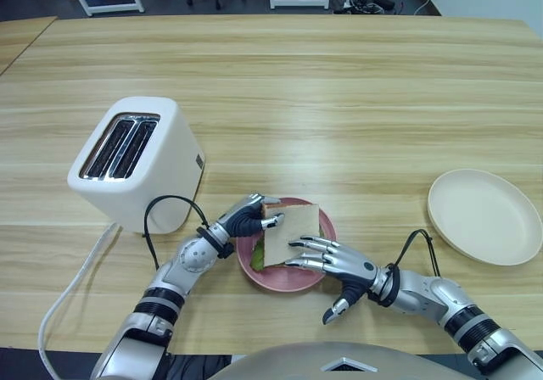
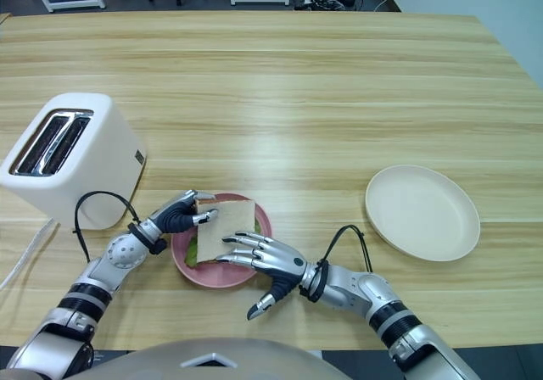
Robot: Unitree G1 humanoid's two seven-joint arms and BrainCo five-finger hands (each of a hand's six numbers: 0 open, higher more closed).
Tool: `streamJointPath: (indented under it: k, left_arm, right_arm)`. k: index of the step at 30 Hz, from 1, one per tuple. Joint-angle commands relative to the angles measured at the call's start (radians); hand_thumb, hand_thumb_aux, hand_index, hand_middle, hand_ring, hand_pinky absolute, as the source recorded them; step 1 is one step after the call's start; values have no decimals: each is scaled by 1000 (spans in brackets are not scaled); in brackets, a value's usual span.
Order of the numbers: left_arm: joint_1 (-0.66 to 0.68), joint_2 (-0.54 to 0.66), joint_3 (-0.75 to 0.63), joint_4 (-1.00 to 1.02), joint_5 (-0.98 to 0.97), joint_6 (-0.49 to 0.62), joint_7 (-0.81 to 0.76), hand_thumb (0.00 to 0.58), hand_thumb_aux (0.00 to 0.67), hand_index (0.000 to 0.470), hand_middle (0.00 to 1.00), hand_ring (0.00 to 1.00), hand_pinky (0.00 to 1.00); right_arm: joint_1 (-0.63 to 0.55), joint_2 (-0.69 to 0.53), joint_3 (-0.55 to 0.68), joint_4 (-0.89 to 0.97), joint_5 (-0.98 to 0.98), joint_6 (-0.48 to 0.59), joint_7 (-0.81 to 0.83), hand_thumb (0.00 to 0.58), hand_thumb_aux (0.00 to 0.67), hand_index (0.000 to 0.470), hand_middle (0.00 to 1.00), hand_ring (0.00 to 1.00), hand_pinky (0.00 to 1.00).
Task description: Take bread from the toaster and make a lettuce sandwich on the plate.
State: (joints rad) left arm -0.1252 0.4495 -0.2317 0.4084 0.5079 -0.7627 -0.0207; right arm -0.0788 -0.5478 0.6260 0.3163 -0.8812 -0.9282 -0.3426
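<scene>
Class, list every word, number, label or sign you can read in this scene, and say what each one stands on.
None can be read.
Small dark mark on the side of the toaster: too small to read.

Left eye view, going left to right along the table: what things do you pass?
Toaster → pink plate, where the left hand grips the bread slice and the right hand rests flat on it → cream plate.

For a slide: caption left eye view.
Left hand pinches, right hand steadies tan bread slice over green lettuce on round pink plate.
</scene>
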Motion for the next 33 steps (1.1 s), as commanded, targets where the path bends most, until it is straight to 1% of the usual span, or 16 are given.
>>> streamJointPath:
  k: [1,5,7,9,11,12,13,14,15,16,19,21,25,27,30,33]
  left_arm:
    - [-7,-39,75,-267,402,110,484,0,0,0,0,0,0]
    - [-27,-15,123,-314,555,241,747,0,0,0,0,0,0]
    - [-17,-4,146,-323,550,264,793,0,0,0,0,0,0]
    - [30,14,130,-310,468,204,762,0,0,0,0,0,0]
    - [90,41,89,-289,315,93,673,0,0,0,0,0,0]
    - [126,66,69,-288,256,29,638,297,202,142,0,0,0]
    - [161,89,51,-285,168,-38,588,580,670,470,243,243,243]
    - [191,117,38,-277,101,-103,551,580,670,470,729,729,729]
    - [218,142,30,-267,52,-160,519,580,670,470,1000,1000,1000]
    - [243,164,23,-256,3,-204,483,580,670,470,1000,1000,1000]
    - [299,208,29,-232,-49,-262,398,580,670,470,1000,1000,1000]
    - [336,234,37,-226,-67,-273,338,580,670,470,1000,1000,1000]
    - [452,320,-15,-228,-137,-231,135,580,670,470,1000,1000,1000]
    - [480,331,-40,-212,-134,-194,53,580,670,470,1000,1000,1000]
    - [454,252,-76,-186,-94,-115,-2,580,670,470,1000,1000,1000]
    - [424,200,-110,-166,-74,-79,-43,580,670,470,1000,1000,1000]
  right_arm:
    - [49,-18,52,152,-107,165,110,0,0,0,0,0,0]
    - [39,-9,58,156,-112,182,89,0,0,0,0,0,0]
    - [31,-8,59,154,-121,191,68,0,0,0,0,0,0]
    - [18,4,40,130,-137,197,-22,0,0,0,0,0,0]
    - [8,18,9,84,-143,164,-160,0,0,0,0,0,0]
    - [16,35,-20,46,-108,113,-232,66,39,28,0,0,0]
    - [29,49,-52,-2,-65,64,-294,524,462,324,0,0,0]
    - [43,62,-91,-56,-30,29,-351,578,631,442,180,180,180]
    - [54,72,-130,-101,-5,6,-394,580,670,470,663,663,663]
    - [64,83,-169,-141,24,-10,-424,580,670,470,1000,1000,1000]
    - [101,100,-268,-231,105,-37,-446,580,670,470,1000,1000,1000]
    - [141,73,-310,-278,148,-47,-399,580,670,470,1000,1000,1000]
    - [276,-144,-252,-195,131,-69,-124,580,670,470,1000,1000,1000]
    - [327,-197,-229,-148,86,-44,-34,580,670,470,1000,1000,1000]
    - [331,-177,-196,-126,28,5,38,580,670,470,1000,1000,1000]
    - [277,-118,-173,-102,-39,57,31,580,670,470,1000,1000,1000]
